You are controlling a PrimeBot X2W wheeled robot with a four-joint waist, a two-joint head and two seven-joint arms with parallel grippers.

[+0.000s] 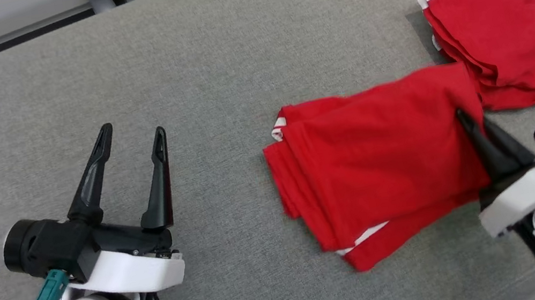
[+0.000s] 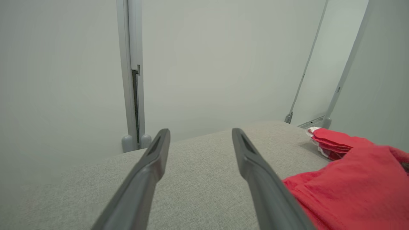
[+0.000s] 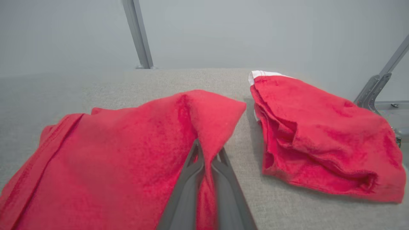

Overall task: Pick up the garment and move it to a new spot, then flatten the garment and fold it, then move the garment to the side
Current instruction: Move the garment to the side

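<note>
**Finding one.** My right claw (image 1: 461,115) is pinched tight on the right edge of the garment (image 1: 380,174), with red cloth caught between the two fingers. The garment lies in layers on the grey table (image 1: 209,62), right of centre. Its pinched edge is raised into a peak and the rest lies flat. I judge the hold is taken at the edge so the whole piece can be lifted or dragged by one side.

**Finding two.** My left claw (image 1: 133,129) stands wide and holds nothing, over bare table well left of the garment. I judge it is kept clear so it does not snag the cloth.

**Finding three.** A second red heap (image 1: 504,39) with white trim lies at the table's far right.
- In the head view it seems to join the garment near my right claw.
- The right wrist view tells more: a strip of grey table separates the heap (image 3: 319,134) from the raised peak.
- The left wrist view adds the open gap between my left fingers (image 2: 150,169), with nothing in it.
</note>
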